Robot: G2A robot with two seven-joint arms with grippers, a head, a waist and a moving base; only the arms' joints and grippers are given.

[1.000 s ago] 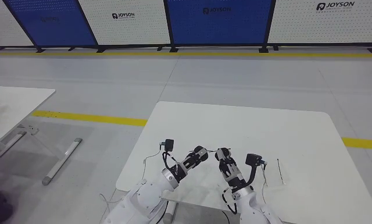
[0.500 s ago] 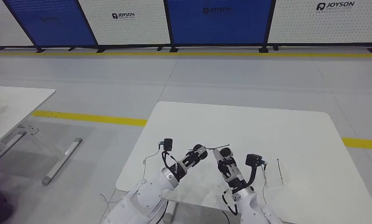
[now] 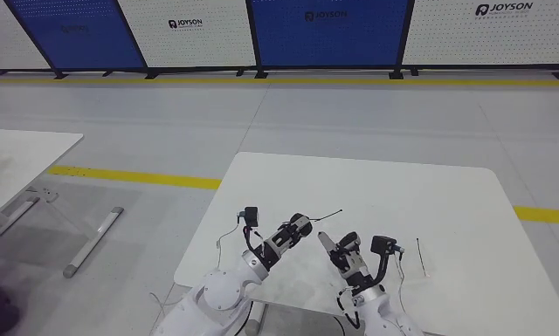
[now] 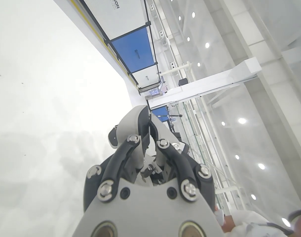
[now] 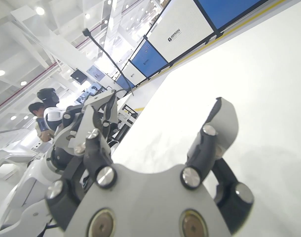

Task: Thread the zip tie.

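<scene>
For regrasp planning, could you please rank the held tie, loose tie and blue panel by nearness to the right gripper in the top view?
1. Held tie, in the left gripper, just ahead.
2. Loose tie, on the table's right side.
3. Blue panel, far behind.

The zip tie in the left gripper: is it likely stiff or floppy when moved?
Probably springy rather than limp: the zip tie juts free from the left gripper in a gentle curve, not drooping. Likely light, being so thin; its free end may wobble.

Thin black zip tie (image 5: 108, 57) aloft, slanted, square head at free end.
</scene>
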